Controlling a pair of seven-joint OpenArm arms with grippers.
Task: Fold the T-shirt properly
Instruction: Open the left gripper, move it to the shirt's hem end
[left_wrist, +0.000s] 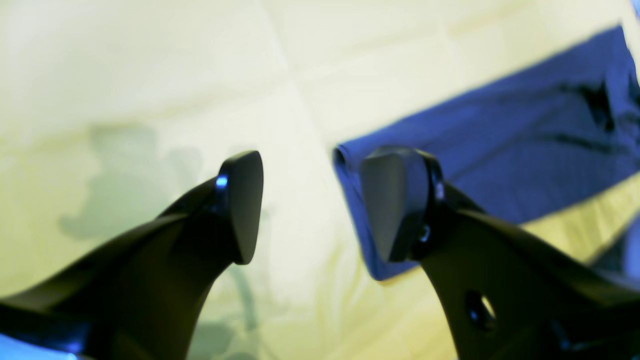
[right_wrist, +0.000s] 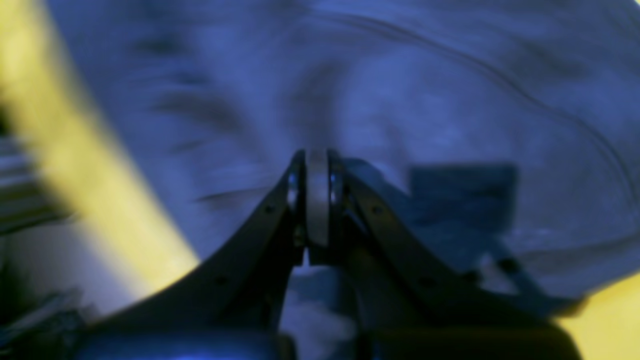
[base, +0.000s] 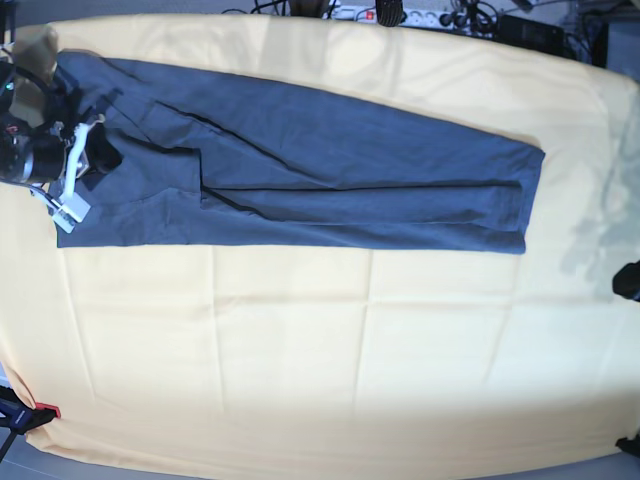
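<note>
The T-shirt (base: 330, 170) is dark slate-blue and lies folded into a long strip across the far half of the pale yellow tablecloth (base: 320, 340). My right gripper (right_wrist: 317, 200) is shut, its pads pressed together well above the shirt's wrinkled cloth (right_wrist: 425, 100); the blur hides whether any cloth is pinched. In the base view it (base: 100, 156) sits over the shirt's left end. My left gripper (left_wrist: 317, 205) is open and empty above the tablecloth, with its right finger (left_wrist: 390, 200) in front of the shirt's end (left_wrist: 500, 150).
A power strip and cables (base: 400, 14) lie beyond the table's far edge. A red clamp (base: 45, 411) sits at the front left corner. A dark part of the left arm (base: 628, 280) shows at the right edge.
</note>
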